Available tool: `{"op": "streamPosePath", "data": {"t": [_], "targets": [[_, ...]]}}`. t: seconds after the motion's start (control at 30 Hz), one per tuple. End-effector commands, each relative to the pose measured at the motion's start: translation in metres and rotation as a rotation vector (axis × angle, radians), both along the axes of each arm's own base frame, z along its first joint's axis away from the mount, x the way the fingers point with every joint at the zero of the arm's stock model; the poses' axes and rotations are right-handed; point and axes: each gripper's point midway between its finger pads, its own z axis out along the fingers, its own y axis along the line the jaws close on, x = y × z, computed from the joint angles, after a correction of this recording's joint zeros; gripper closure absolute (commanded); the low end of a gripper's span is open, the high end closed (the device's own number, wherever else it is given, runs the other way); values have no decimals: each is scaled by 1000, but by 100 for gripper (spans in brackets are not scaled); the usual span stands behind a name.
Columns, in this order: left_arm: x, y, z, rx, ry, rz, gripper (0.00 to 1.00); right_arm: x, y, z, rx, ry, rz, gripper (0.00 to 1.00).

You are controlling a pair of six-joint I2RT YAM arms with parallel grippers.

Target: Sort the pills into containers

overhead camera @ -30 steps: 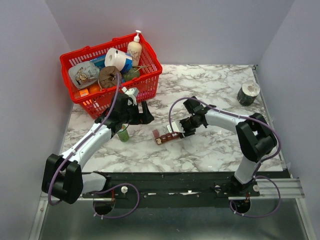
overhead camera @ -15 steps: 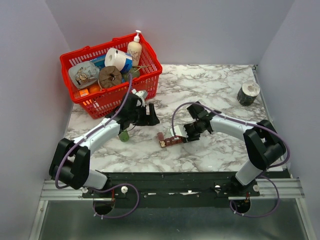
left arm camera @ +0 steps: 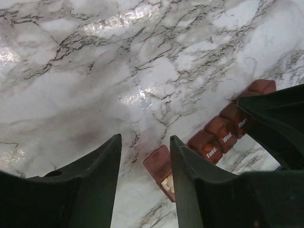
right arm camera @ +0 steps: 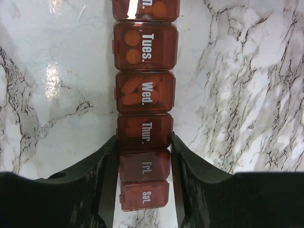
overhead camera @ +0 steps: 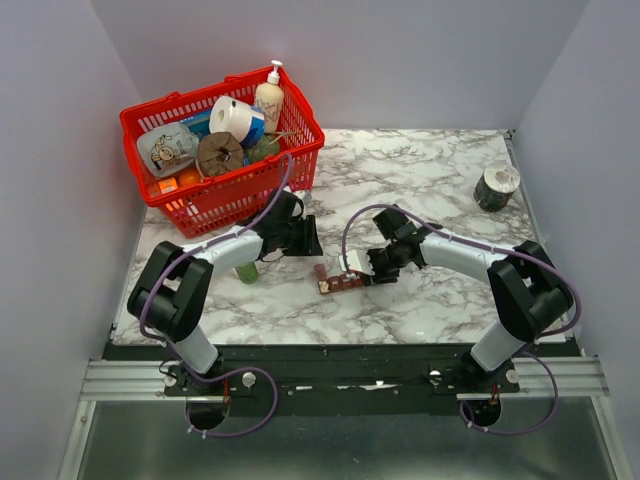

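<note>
The container is a dark red-brown pill strip lying on the marble table. My right gripper is shut on its right end. In the right wrist view the fingers press the sides of the Thur. and Fri. compartments, my right gripper astride them. Orange pills show under the Tues. and Wed. lids. My left gripper is open and empty, hovering just left of and behind the strip. In the left wrist view the left gripper frames the strip's open end lid, with white pills inside that compartment.
A red plastic basket full of items stands at the back left, close behind my left arm. A small green bottle stands by the left forearm. A round roll sits at the far right edge.
My left arm has swung right, bringing its gripper nearer the strip's open end. My right gripper has shifted slightly right and nearer with the strip.
</note>
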Motion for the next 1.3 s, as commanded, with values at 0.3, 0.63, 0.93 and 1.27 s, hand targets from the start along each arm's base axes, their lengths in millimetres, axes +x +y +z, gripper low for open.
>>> {"op": "streamPosePath", "data": {"t": [0.3,0.63,0.93,1.27], "targets": [[-3,-15,-19,-24,63,-53,73,-8,-7,-13,-30,30,-23,73],[-23,-22,2,-113,63,-111,87,-5,-8,-16,-43,32,-50,74],[-58,-23,-4,-115,129,-182,88,-1,-9,-20,-60,44,-83,74],[-76,-10,-28,-31,194,-170,92,0,-9,-22,-67,49,-94,74]]}}
